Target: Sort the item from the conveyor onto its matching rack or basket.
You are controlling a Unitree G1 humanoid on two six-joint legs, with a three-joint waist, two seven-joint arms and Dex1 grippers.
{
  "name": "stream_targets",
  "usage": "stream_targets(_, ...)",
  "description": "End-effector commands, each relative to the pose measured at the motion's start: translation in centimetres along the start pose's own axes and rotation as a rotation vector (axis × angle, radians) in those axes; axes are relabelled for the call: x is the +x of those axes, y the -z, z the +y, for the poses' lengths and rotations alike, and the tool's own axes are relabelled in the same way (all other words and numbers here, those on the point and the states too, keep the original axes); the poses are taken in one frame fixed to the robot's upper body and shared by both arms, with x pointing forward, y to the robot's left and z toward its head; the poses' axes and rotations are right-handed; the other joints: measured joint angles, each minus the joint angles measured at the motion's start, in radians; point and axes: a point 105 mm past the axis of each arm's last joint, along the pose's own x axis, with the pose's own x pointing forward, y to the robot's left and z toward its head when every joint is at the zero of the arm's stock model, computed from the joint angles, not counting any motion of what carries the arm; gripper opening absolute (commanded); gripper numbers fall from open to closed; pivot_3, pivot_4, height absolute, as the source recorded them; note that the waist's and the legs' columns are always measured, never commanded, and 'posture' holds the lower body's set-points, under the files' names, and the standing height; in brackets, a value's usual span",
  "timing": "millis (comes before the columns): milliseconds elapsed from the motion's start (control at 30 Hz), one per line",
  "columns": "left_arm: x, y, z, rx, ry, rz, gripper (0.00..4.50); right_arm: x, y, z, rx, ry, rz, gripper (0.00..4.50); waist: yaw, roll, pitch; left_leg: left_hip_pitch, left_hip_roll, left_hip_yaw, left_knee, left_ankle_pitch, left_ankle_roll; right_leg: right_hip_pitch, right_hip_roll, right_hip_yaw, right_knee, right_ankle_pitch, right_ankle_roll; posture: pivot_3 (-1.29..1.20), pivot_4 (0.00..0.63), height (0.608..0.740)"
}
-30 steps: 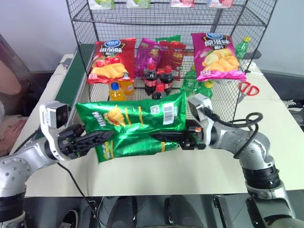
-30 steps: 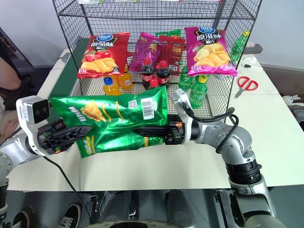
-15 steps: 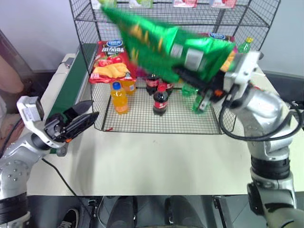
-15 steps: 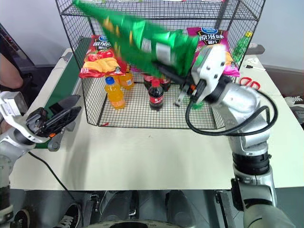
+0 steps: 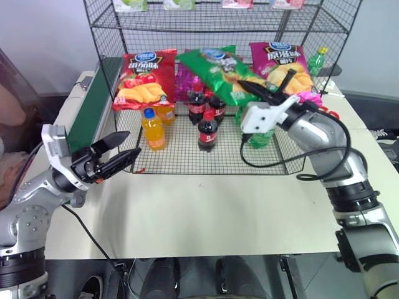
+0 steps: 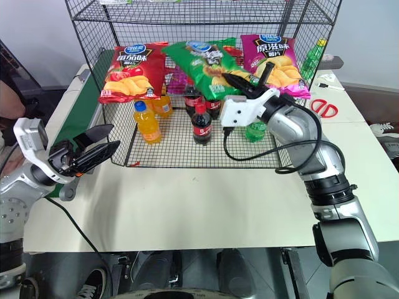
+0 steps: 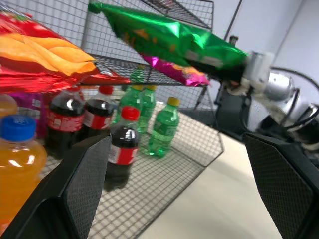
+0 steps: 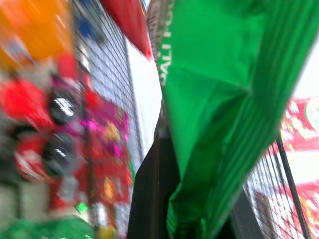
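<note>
The item, a glossy green crisp bag (image 5: pixel 215 68), lies tilted at the rack's (image 5: pixel 187 20) middle tier, between a red bag and a magenta bag. My right gripper (image 5: pixel 262 88) is shut on the bag's right end; the right wrist view shows the green foil (image 8: pixel 214 99) pinched against a black finger (image 8: pixel 152 194). My left gripper (image 5: pixel 132 143) stands open and holds nothing. It hovers over the table's left side, beside the conveyor (image 5: pixel 87 115) and just outside the rack's lower left corner. Its two fingers (image 7: pixel 82 184) frame the bottles and the green bag (image 7: pixel 164 35).
A red crisp bag (image 5: pixel 144 78) and a magenta one (image 5: pixel 283 62) lean on the same tier. Cola bottles (image 5: pixel 207 128), an orange bottle (image 5: pixel 153 128) and green bottles (image 5: pixel 257 134) stand on the rack's bottom grid. Red scissors (image 6: pixel 324 107) lie at the right. A person (image 5: pixel 9 106) is at the left edge.
The left gripper let go of the green bag, opened and drew back to the left. The right gripper rolled and swung the bag up from over the table to the rack's middle tier.
</note>
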Motion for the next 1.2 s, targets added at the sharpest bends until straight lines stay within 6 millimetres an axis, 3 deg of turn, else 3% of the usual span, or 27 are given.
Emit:
stream_targets(33, -0.3, -1.3, 0.3, 0.167, -0.055, -0.016, 4.47, 1.3, 0.9, -0.5, -0.037, 0.042, 0.096, 0.0, 0.0, 0.0, 0.0, 0.0, 0.0, 0.0, 0.0, 0.0, 0.0, 0.0, 0.0, 0.0, 0.0, 0.0, 0.0, 0.0, 0.15, 0.739)
stream_targets(200, -0.6, -1.0, 0.3, 0.195, -0.065, -0.001, 4.47, 2.5, 1.6, 0.1, 0.015, 0.051, 0.184, 0.0, 0.001, 0.0, 0.0, 0.0, 0.0, 0.0, 0.0, 0.0, 0.0, 0.0, -0.001, 0.0, 0.0, 0.0, 0.0, 0.0, 0.15, 0.739)
stream_targets(500, -0.7, -0.2, -0.1, 0.214, -0.082, 0.017, 4.47, 3.7, 1.1, 1.0, 0.134, 0.042, 0.203, 0.0, 0.0, 0.0, 0.0, 0.0, 0.0, 0.0, 0.0, 0.0, 0.0, 0.0, -0.001, 0.0, 0.0, 0.0, 0.0, 0.0, 0.15, 0.739)
stream_targets(600, -0.7, -0.1, -0.1, 0.216, -0.084, 0.021, 4.5, 4.1, 0.4, 1.1, 0.179, 0.037, 0.176, 1.01, 0.0, 0.0, 0.0, 0.0, 0.0, 0.0, 0.0, 0.0, 0.0, 0.0, -0.001, -0.001, 0.001, 0.0, 0.0, 0.0, 0.15, 0.739)
stream_targets(800, -0.8, 0.2, -0.1, 0.204, -0.083, 0.028, 4.5, 4.2, -2.1, 1.8, 0.278, 0.005, 0.079, 3.86, -0.003, 0.0, 0.0, 0.0, 0.0, 0.0, 0.0, 0.0, 0.0, 0.0, 0.0, -0.001, 0.001, 0.0, 0.0, 0.0, 0.15, 0.739)
stream_targets(967, -0.7, 0.6, -0.4, 0.194, -0.076, 0.037, 4.5, 3.2, -4.1, 1.5, 0.362, -0.007, -0.037, 3.86, -0.001, 0.0, 0.0, 0.0, 0.0, 0.0, 0.0, 0.0, 0.0, 0.0, -0.001, -0.001, 0.001, 0.0, 0.0, 0.0, 0.15, 0.739)
stream_targets(1067, -0.8, 0.8, -0.3, 0.191, -0.075, 0.039, 4.5, 2.1, -4.3, 1.6, 0.292, -0.035, -0.088, 3.86, 0.003, 0.0, 0.0, 0.0, 0.0, -0.001, 0.0, 0.0, 0.0, 0.0, -0.001, -0.001, 0.001, 0.0, 0.0, 0.0, 0.15, 0.739)
stream_targets(1200, -0.8, 1.0, -0.3, 0.189, -0.069, 0.044, 4.5, 1.0, -5.1, 1.1, 0.359, -0.034, -0.153, 3.86, 0.0, 0.0, 0.0, 0.0, 0.0, -0.001, 0.0, 0.0, 0.001, 0.0, -0.001, -0.001, 0.001, 0.0, 0.0, 0.0, 0.15, 0.739)
